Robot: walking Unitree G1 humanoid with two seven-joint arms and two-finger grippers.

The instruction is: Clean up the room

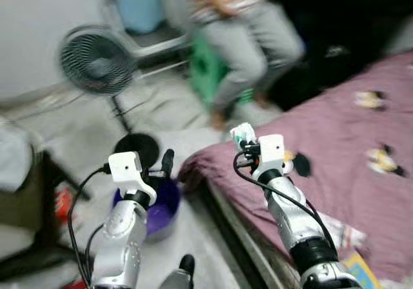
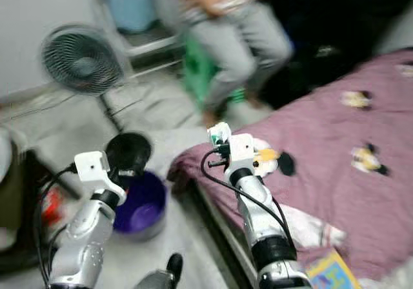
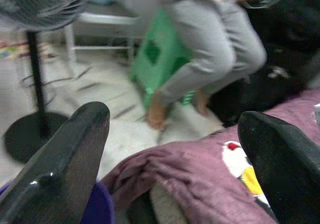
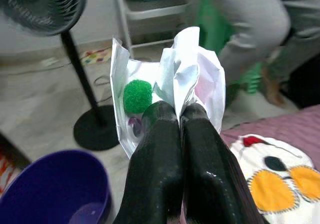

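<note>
Crumpled white plastic wrapper [image 4: 187, 69] with a green fuzzy ball [image 4: 137, 96] inside it: I pinch it between the pressed-together fingers of my right hand [image 4: 180, 115], raised above the corner of the bed, whose purple quilted cover [image 1: 335, 153] carries cartoon patches. I hold the litter upright and clear of the cover, presumably so nothing spills while I carry it off. Round purple plastic bucket [image 1: 161, 206]: it stands on the pale floor just beside the bed corner, below my left hand [image 3: 175, 149], and looks the likely bin for the wrapper. My left hand hangs with fingers spread wide, gripping nothing, probably kept free. Black standing fan [image 1: 97, 60]: near the bucket. Seated person in grey trousers [image 1: 251, 40]: well beyond, on a green stool [image 1: 208, 66].
</note>
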